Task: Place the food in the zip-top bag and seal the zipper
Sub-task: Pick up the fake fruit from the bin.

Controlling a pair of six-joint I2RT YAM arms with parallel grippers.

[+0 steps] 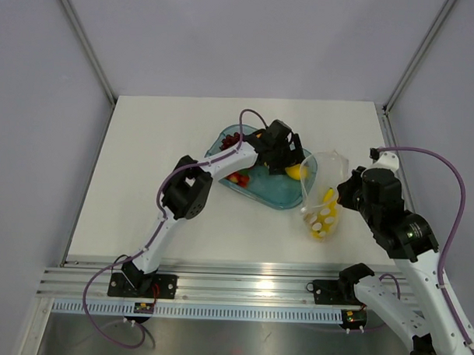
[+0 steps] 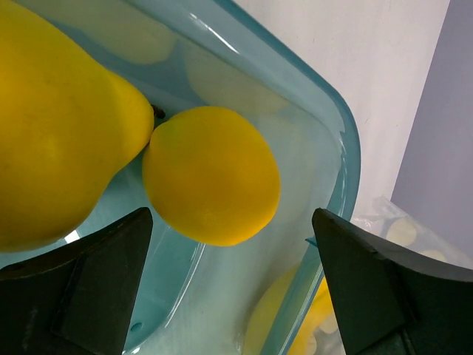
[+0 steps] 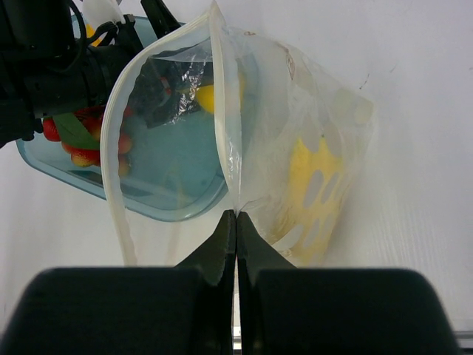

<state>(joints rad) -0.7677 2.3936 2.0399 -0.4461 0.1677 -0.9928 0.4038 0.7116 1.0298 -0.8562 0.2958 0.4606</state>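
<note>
Yellow plastic shines inside the zip-top bag (image 3: 295, 133), so one fruit is in there already. It looks like the banana bunch (image 3: 314, 194), but the white dots on the bag hide part of it. That is the only food I can see in the bag.

The bag stands on the white desk (image 1: 143, 182), just beside the right side of the blue-green tray (image 1: 275, 194). The right hand (image 3: 236, 222) has its fingers pressed together on the bag's edge. It pinches the thin plastic and holds the mouth up and wide open. The zipper (image 3: 112, 159) is the pale strip that goes round the mouth, and it is not closed. I cannot find the little slider on it.

More food lies in the tray. The left hand (image 2: 230, 222) hangs low over the tray with its fingers spread apart and nothing between them. Right in front of it is the lemon (image 2: 211, 175), which touches the big yellow pear (image 2: 52, 126). The red strawberries (image 3: 50, 130) lie with green leaves at the end of the tray far from the bag.

I think the job has only just begun. One fruit is in. The lemon looks like the next one to pick up. The pear, the strawberries and any other fruit in the tray must also go in. After that the zipper has to be pulled shut, and that part is not started.
</note>
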